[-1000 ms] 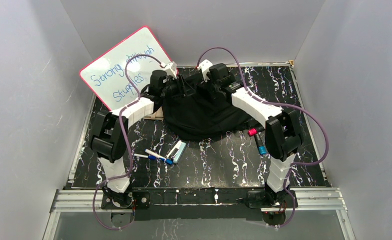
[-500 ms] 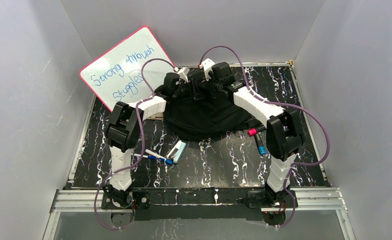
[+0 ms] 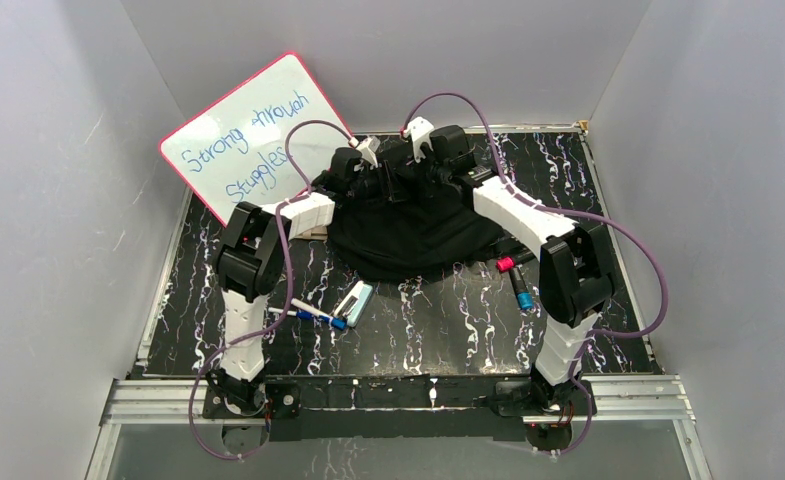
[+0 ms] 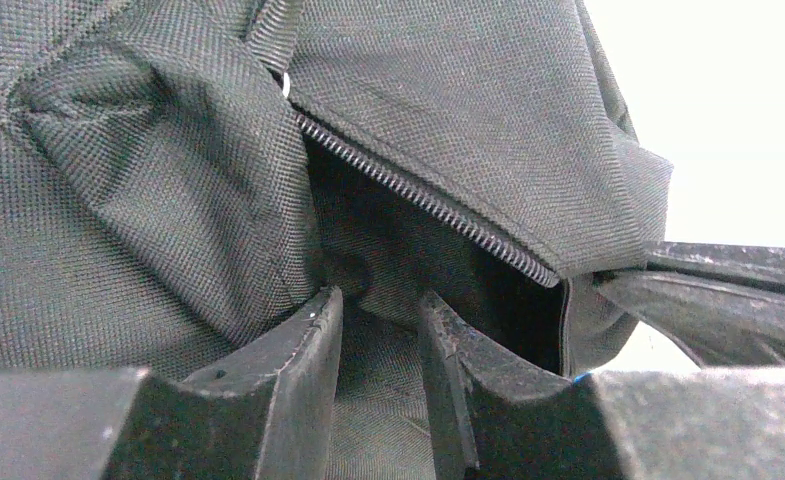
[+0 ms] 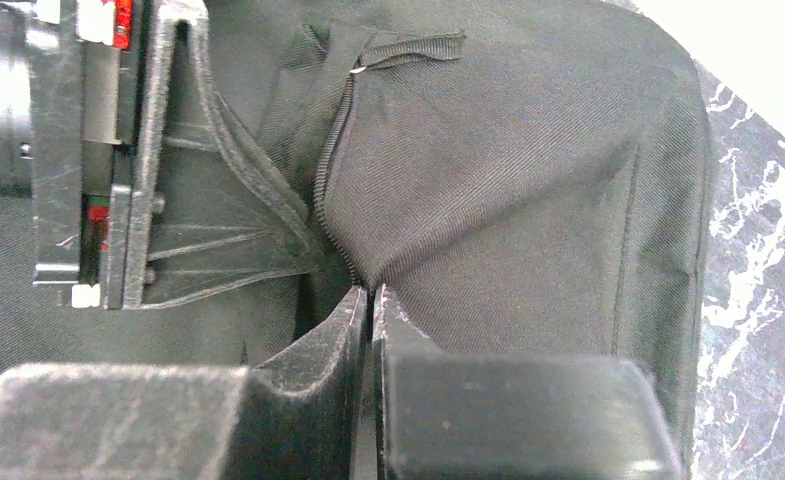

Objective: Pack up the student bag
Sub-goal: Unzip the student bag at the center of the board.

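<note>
The student bag (image 3: 408, 235), black soft fabric, lies slumped at the middle far part of the table. Both grippers meet at its far rim. My left gripper (image 3: 373, 180) has its fingers (image 4: 308, 345) a little apart, with nothing held in the gap beside the open zipper (image 4: 418, 200). My right gripper (image 3: 430, 172) is pinched almost flat on the zipper edge (image 5: 340, 180) of the bag (image 5: 508, 170), right next to the left gripper's finger (image 5: 218, 230). What is inside the bag is dark and hidden.
A pink-framed whiteboard (image 3: 243, 140) leans against the back left wall. Loose pens (image 3: 313, 312) and a pale blue case (image 3: 354, 300) lie in front of the bag on the left. A red marker (image 3: 506, 263) and a blue marker (image 3: 523, 295) lie at its right.
My left arm has swung right, bringing its gripper from the bag's far left corner to the far rim beside the right gripper. The right gripper has shifted slightly right.
</note>
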